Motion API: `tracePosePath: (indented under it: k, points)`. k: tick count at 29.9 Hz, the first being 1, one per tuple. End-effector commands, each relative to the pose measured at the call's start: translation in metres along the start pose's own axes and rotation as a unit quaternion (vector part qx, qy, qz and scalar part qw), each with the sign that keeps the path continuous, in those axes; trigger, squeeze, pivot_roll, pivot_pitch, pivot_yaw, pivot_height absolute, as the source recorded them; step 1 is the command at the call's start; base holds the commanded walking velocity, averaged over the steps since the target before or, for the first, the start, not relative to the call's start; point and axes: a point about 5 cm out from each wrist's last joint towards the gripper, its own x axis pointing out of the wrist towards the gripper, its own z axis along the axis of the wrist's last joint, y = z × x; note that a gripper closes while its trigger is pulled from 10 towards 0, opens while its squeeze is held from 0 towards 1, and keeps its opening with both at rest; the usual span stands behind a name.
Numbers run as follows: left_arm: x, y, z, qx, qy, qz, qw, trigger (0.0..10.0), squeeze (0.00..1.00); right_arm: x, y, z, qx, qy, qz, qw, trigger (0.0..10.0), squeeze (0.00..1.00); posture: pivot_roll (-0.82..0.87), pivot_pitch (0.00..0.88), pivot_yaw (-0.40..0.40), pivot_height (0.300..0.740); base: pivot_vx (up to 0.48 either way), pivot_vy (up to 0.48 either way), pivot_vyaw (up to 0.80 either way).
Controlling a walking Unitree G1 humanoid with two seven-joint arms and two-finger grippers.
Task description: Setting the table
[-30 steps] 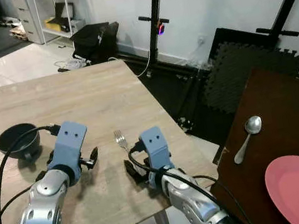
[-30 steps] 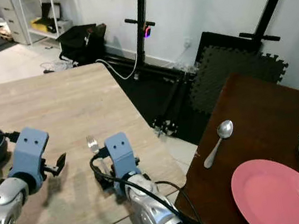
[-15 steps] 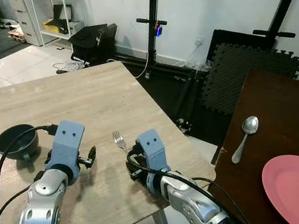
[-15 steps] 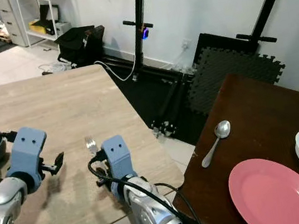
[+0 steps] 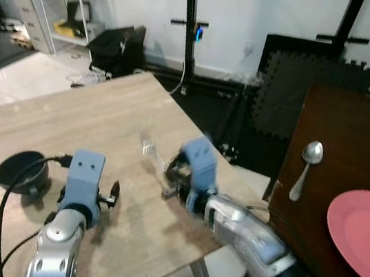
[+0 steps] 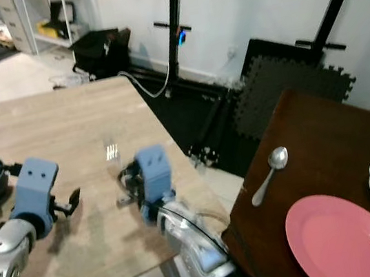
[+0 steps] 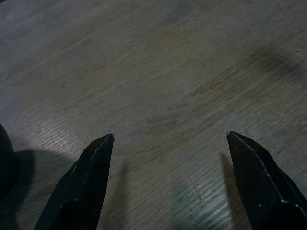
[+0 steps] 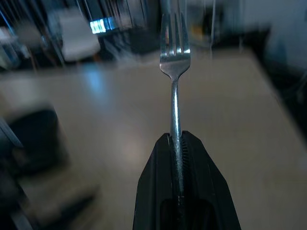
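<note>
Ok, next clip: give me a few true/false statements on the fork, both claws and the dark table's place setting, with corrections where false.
1. The right claw is shut on the fork. True.
2. The fork lies flat on the light wooden table. False: it is held above the table, tines pointing away from the claw.
3. The left claw is open over bare wood. True.
4. The spoon rests on the pink plate. False: it lies on the dark table, beside the plate and apart from it.
5. The black bowl sits on the dark table. False: it is on the light table, near the left arm.
</note>
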Motion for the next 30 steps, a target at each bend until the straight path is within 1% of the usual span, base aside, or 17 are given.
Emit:
tracePosePath:
  k: [1,6,7,9,11,13,15,16,17,18,19,20,23,25,28,29,30]
  points:
    - [0.001,-0.002,-0.001,-0.01,-0.002,-0.003,1.0,10.0,0.0,-0.003,0.005,0.011,0.018,-0.022,0.005,1.0,10.0,0.0,0.12,0.121,-0.052,0.74,0.0,0.0,0.0]
    - [0.002,-0.003,0.004,-0.031,-0.019,-0.005,0.999,10.0,0.0,-0.006,0.002,0.014,0.02,-0.027,0.001,0.999,10.0,0.0,0.12,0.12,-0.049,0.74,0.0,0.0,0.0]
    - [0.002,-0.004,0.01,-0.054,-0.038,-0.013,0.998,10.0,0.0,-0.007,0.002,0.013,0.025,-0.024,0.0,0.999,10.0,0.0,0.12,0.119,-0.047,0.74,0.0,0.0,0.0]
    - [-0.003,-0.008,0.038,-0.162,-0.122,-0.068,0.977,10.0,0.0,-0.011,0.006,0.006,0.037,-0.017,0.015,0.999,10.0,0.0,0.12,0.116,-0.045,0.74,0.0,0.0,0.0]
    - [-0.012,-0.005,0.059,-0.219,-0.178,-0.127,0.951,10.0,0.0,-0.017,0.008,-0.001,0.055,-0.009,0.029,0.998,10.0,0.0,0.12,0.114,-0.043,0.74,0.0,0.0,0.0]
    - [-0.012,-0.005,0.059,-0.219,-0.178,-0.127,0.951,10.0,0.0,-0.017,0.008,-0.001,0.055,-0.009,0.029,0.998,10.0,0.0,0.12,0.114,-0.043,0.74,0.0,0.0,0.0]
    - [-0.026,0.006,0.065,-0.228,-0.201,-0.202,0.931,10.0,0.0,-0.024,-0.002,-0.008,0.039,-0.002,0.001,0.999,10.0,0.0,0.12,0.114,-0.04,0.74,0.0,0.0,0.0]
    - [-0.041,0.019,0.061,-0.241,-0.201,-0.273,0.91,10.0,0.0,-0.03,-0.013,-0.008,0.003,-0.008,-0.035,0.999,10.0,0.0,0.12,0.114,-0.039,0.74,0.0,0.0,0.0]
    - [-0.045,0.022,0.06,-0.247,-0.199,-0.291,0.903,10.0,0.0,-0.032,-0.016,-0.007,-0.006,-0.011,-0.042,0.999,10.0,0.0,0.12,0.114,-0.039,0.74,0.0,0.0,0.0]
    - [-0.047,0.023,0.059,-0.251,-0.197,-0.297,0.9,10.0,0.31,-0.033,-0.016,-0.005,-0.011,-0.018,-0.042,0.999,10.0,0.0,0.12,0.114,-0.039,0.74,0.0,0.0,0.0]
    - [-0.047,0.023,0.059,-0.251,-0.197,-0.297,0.9,10.0,0.31,-0.033,-0.016,-0.005,-0.011,-0.018,-0.042,0.999,10.0,0.0,0.12,0.114,-0.039,0.74,0.0,0.0,0.0]
    - [-0.047,0.024,0.057,-0.258,-0.193,-0.301,0.897,10.0,1.0,-0.034,-0.016,-0.003,-0.015,-0.025,-0.043,0.999,10.0,0.0,0.12,0.114,-0.039,0.74,0.0,0.0,0.0]
    - [-0.048,0.023,0.052,-0.292,-0.185,-0.312,0.885,10.0,1.0,-0.037,-0.017,0.005,-0.036,-0.047,-0.047,0.997,10.0,0.0,0.12,0.114,-0.039,0.74,0.0,0.0,0.0]
    - [-0.048,0.018,0.048,-0.336,-0.183,-0.327,0.864,10.0,1.0,-0.04,-0.016,0.013,-0.071,-0.069,-0.051,0.994,10.0,0.0,0.12,0.11,-0.037,0.74,0.0,0.0,0.0]
    - [-0.048,0.015,0.048,-0.351,-0.186,-0.334,0.855,10.0,1.0,-0.041,-0.015,0.015,-0.081,-0.075,-0.049,0.993,10.0,0.0,0.12,0.11,-0.037,0.74,0.0,0.0,0.0]
    - [-0.05,0.011,0.048,-0.366,-0.19,-0.352,0.84,10.0,0.0,-0.043,-0.01,0.016,-0.088,-0.077,-0.034,0.993,10.0,0.0,0.11,0.103,-0.031,0.74,0.0,0.0,0.0]
    - [-0.051,0.005,0.048,-0.376,-0.189,-0.373,0.827,10.0,0.0,-0.046,-0.003,0.018,-0.089,-0.082,-0.013,0.993,10.0,0.0,0.11,0.102,-0.031,0.74,0.0,0.0,0.0]
